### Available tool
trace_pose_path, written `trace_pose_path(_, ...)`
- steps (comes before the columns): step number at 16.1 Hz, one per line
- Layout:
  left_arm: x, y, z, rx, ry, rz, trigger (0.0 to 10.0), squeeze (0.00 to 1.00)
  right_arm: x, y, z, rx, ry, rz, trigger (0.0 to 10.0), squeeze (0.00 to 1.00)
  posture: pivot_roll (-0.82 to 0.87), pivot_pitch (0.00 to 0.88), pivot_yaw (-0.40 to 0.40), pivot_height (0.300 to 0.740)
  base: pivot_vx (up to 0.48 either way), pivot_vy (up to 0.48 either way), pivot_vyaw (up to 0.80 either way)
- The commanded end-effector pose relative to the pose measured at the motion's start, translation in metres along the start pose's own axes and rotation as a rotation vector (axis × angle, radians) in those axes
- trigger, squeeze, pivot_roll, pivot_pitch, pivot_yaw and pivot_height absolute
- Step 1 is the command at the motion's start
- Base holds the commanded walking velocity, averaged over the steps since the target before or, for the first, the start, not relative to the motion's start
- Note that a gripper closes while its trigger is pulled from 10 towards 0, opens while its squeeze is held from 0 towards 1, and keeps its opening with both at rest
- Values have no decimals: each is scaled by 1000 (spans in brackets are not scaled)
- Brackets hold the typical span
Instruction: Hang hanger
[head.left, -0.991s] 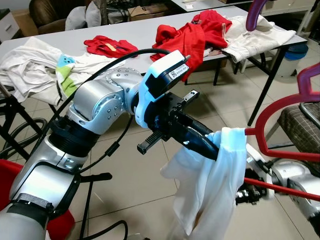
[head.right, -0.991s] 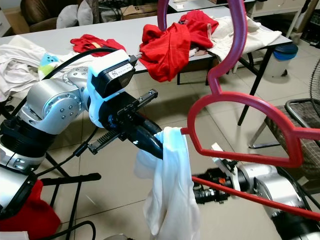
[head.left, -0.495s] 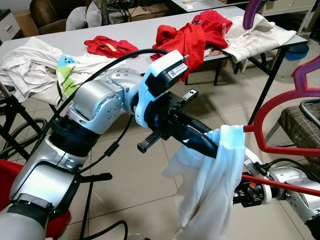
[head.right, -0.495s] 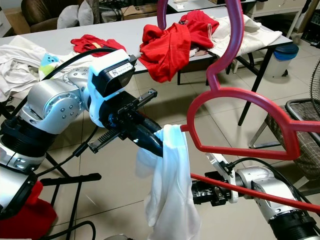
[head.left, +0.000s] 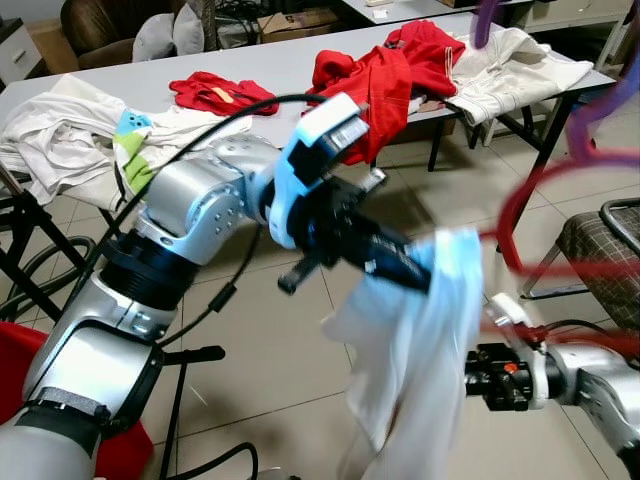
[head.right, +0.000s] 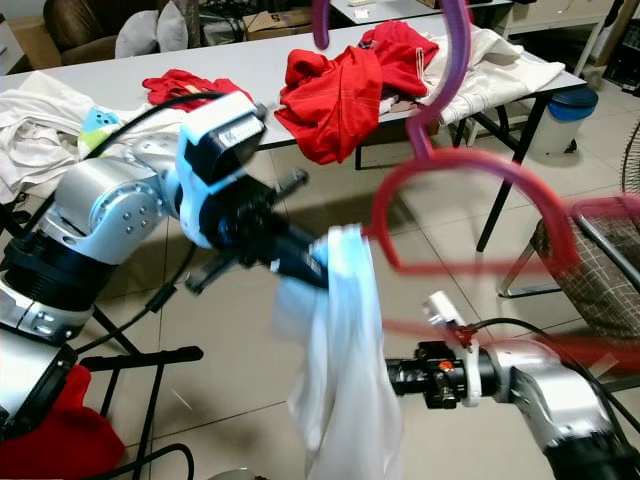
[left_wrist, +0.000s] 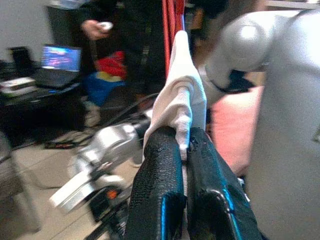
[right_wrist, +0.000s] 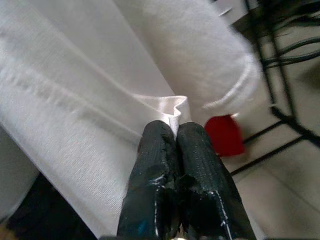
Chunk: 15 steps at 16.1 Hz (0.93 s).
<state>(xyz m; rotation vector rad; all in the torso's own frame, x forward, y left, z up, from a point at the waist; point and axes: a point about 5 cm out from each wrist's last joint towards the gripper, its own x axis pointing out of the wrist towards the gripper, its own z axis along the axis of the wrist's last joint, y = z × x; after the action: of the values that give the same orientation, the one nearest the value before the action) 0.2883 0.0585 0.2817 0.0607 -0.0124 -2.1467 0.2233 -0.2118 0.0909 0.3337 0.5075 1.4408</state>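
One table (head.left: 250, 70) at 12 o'clock, strewn with clothes. One red hanger (head.right: 470, 215) at 3 o'clock, blurred, touching white cloth (head.right: 345, 370). Left gripper (left_wrist: 182, 150) and right gripper (right_wrist: 176, 131), each clamped on the cloth.

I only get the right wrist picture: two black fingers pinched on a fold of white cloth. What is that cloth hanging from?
Observer: The white cloth garment hangs from the left gripper, whose fingers are shut on its top edge in mid-air. The right gripper that you see pinches it lower down.
Operator: Is a hanger anywhere near?
Observer: Yes. A red plastic hanger with a purple hook, blurred, is up beside the garment's top, above the right arm.
Operator: And what's behind all that?
Observer: A long grey table with red clothes and white ones heaped on it.
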Motion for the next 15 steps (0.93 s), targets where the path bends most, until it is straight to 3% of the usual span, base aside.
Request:
trace_pose_path(1,-10,0,-1,24,4,76,0,0,-3,1,7,-42,-48,-44,0,0,-85,0,125,740,0,0,0)
trace_pose_path(6,-40,3,-24,19,45,395,0,0,-34,5,15,-170,-268,-453,0,0,-108,0,121,740,0,0,0)
trace_pose_path(9,-60,2,-46,46,147,611,0,0,-56,21,23,-238,-385,-631,0,0,-133,0,128,740,0,0,0)
trace_pose_path(11,-77,-3,-59,31,165,739,0,0,-72,36,25,-293,-431,-733,0,0,-149,0,135,740,0,0,0)
trace_pose_path(14,-89,-16,-83,-11,226,799,0,0,-104,45,33,-335,-589,-942,0,0,-172,0,147,740,0,0,0)
trace_pose_path(15,-88,-16,-83,-9,224,800,0,0,-106,46,34,-340,-594,-955,0,0,-174,0,147,740,0,0,0)
